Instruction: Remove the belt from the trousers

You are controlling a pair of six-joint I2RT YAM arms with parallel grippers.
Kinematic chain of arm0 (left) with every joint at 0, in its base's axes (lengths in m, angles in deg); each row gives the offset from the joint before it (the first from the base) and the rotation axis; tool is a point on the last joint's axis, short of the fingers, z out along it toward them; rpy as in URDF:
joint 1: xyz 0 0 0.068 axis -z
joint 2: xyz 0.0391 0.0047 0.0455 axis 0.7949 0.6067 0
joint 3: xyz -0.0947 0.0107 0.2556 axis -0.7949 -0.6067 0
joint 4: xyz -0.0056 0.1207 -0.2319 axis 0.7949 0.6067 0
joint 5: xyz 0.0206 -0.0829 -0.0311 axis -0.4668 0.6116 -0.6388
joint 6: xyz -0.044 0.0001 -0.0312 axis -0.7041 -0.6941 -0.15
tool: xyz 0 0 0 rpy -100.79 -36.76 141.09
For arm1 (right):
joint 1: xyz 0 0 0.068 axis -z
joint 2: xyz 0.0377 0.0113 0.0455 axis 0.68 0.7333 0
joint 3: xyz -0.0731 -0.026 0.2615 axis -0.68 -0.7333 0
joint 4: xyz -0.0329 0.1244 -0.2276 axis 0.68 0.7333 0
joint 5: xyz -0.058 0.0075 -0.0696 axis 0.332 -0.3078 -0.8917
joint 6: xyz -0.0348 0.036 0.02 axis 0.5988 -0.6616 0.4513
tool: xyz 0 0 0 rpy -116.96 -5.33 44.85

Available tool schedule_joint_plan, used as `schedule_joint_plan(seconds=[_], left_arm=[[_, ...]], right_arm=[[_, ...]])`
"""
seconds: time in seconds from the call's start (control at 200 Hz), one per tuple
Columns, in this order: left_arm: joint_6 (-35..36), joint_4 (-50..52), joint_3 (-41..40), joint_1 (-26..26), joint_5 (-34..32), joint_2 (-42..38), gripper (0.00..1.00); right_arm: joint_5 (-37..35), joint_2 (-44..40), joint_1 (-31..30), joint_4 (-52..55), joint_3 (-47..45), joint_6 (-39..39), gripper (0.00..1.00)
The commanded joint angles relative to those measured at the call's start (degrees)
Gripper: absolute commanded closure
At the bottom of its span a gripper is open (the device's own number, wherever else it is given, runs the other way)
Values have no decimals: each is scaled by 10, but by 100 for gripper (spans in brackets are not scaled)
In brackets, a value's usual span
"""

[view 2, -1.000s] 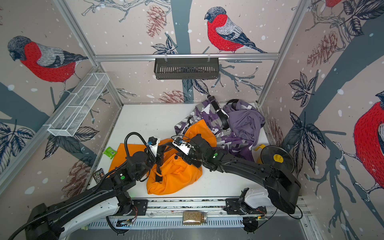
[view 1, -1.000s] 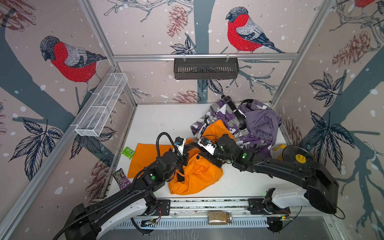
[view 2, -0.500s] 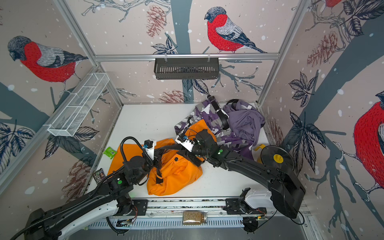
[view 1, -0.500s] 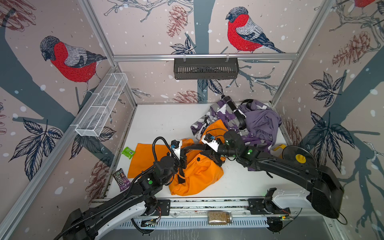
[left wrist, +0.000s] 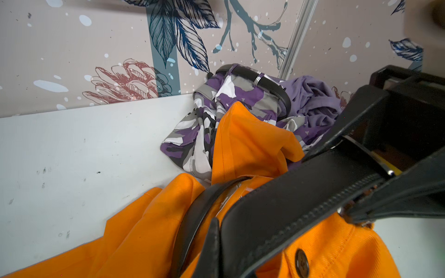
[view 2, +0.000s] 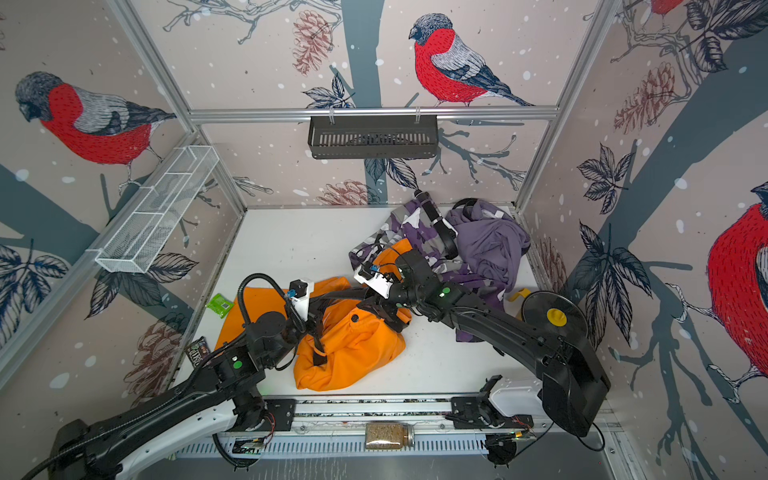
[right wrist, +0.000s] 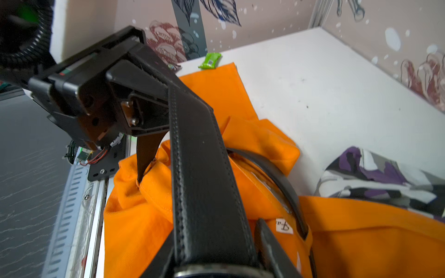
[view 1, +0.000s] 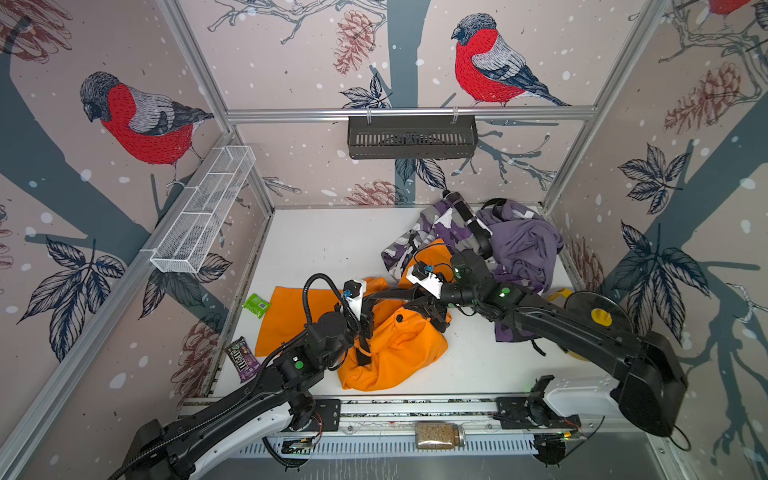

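Front of the desk (view 1: pixel 332 249): orange trousers (view 1: pixel 399 349) lie bunched between my two arms, with one leg flat out on my left side.
Belt (right wrist: pixel 199 173): black. One stretch is up off the cloth, taut between my grippers. The rest curves round inside the waistband (right wrist: pixel 262 190), so it is not out yet.
Left gripper (right wrist: pixel 166 96): pressed together on the belt partway along. From it a short run of strap drops back into the trousers.
Right gripper (left wrist: pixel 344 187): part closed, with the strap lying between its fingers near what looks like the buckle end. I read that as a pinch on the belt, not on cloth.
Back right corner: a camo pair (left wrist: pixel 240 96) with a second belt (left wrist: pixel 272 85), right up against my work but not handled.
Step in hand: drawing the belt out of the waistband. I judge it about midway, since one run is free and one is threaded.
Next move calls for: a pull along the strap's own line, not upward, while something keeps the waistband down. Most likely one gripper must let go and regrip closer to where the belt enters the cloth.
Watch for: the trousers riding up with the belt, or the buckle catching on the way through.
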Motion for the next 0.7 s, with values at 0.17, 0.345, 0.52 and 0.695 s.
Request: schedule_joint_plan(seconds=[0.17, 0.345, 0.52, 0.695], left_arm=[[15, -45, 28, 41, -18, 126, 100], [-37, 25, 39, 55, -119, 132, 100], [-102, 78, 13, 40, -248, 122, 100], [-176, 132, 5, -12, -251, 110, 100]], right_arm=[[-100, 66, -28, 69, 32, -7, 100], [-128, 69, -8, 65, 19, -22, 100], [-145, 34, 37, 70, -1, -40, 100], [-150, -10, 90, 83, -16, -47, 100]])
